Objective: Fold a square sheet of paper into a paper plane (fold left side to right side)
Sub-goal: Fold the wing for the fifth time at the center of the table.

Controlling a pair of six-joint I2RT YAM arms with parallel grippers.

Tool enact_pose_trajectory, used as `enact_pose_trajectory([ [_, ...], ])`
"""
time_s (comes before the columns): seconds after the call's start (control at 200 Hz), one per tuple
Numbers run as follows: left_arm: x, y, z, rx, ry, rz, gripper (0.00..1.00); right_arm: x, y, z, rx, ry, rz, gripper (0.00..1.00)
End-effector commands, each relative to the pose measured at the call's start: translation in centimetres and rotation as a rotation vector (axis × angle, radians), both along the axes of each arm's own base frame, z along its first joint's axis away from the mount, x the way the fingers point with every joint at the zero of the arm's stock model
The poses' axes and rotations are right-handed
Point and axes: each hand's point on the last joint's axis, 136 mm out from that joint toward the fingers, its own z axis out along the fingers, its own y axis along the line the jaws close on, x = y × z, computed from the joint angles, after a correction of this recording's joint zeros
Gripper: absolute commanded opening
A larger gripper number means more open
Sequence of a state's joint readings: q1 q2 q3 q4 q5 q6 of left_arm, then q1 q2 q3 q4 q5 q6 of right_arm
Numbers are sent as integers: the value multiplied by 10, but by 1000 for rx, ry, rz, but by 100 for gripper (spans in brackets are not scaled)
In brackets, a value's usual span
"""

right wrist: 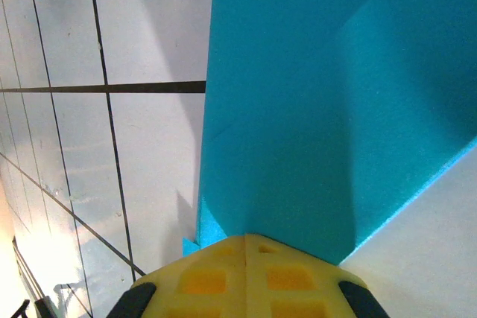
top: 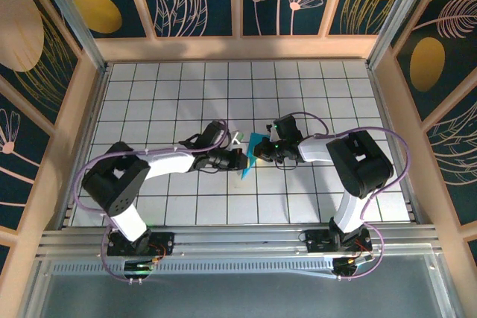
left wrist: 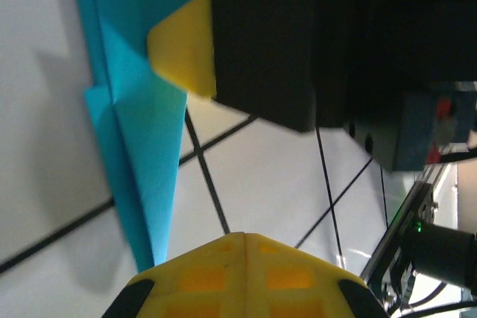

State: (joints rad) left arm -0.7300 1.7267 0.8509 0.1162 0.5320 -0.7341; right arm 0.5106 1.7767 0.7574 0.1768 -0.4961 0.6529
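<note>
no words to read anywhere, no numbers, no labels, no brand names, no signs on anything here

The left arm and right arm reach inward and meet at mid-counter. There the right claw is clamped on the paper, and the closed left claw is just beside its tip, so nothing can pass between them. The arms bar the near middle tiles. The far rows and both side strips are bare. Walls shut in the back and sides.
</note>
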Motion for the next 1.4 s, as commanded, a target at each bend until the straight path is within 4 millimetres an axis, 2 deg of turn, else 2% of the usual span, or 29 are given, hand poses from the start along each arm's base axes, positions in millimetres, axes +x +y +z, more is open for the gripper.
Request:
enact_pose_trajectory([
  [0.0,8,-13,-6,-40,26,-4,0,-34,-37,-55,-198,155,-48,0],
  [0.295,22,-32,-7,-72,19,-34,0,-35,-37,-56,-200,157,-49,0],
  [0.716,19,-19,-44,25,51,-17,0,-34,-37,-56,-208,158,-49,0],
  [0.891,10,-8,-61,73,75,-17,0,-36,-38,-58,-215,163,-46,0],
  [1.391,-32,26,-77,204,75,-108,0,-36,-41,-61,-243,169,-43,0],
])
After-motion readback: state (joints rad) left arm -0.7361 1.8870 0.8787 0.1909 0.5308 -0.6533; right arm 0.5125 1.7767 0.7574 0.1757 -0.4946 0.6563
